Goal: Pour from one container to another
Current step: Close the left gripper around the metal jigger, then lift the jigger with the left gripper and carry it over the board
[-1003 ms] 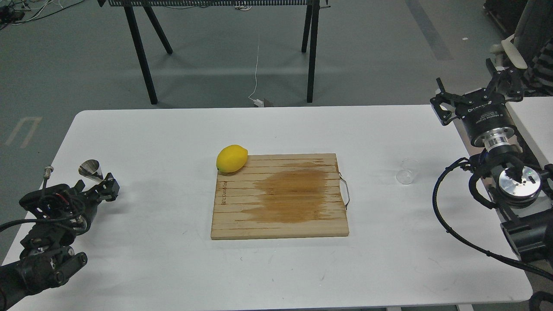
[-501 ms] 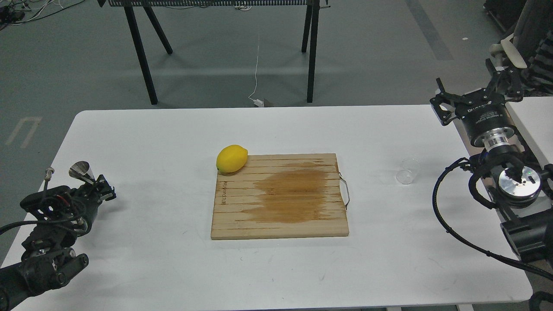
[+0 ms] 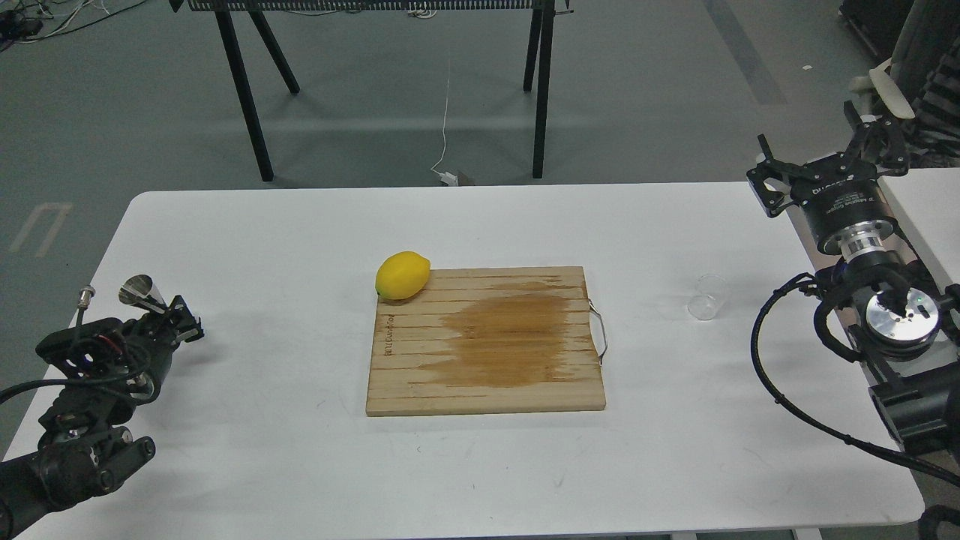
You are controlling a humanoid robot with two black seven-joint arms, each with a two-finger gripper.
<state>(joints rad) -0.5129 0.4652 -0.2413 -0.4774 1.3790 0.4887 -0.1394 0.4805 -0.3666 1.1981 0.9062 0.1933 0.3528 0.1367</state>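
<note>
Your clear cup stands upright on the worktop, right of the cutting board and apart from it. It looks light, thin-walled and slick, so take it around the mid-wall with gentle pressure. The right gripper hangs beyond it, jaws spread, holding nothing. Far left, the left gripper has its jaws clenched on the steel jigger, rigid and smooth, which leans slightly.
</note>
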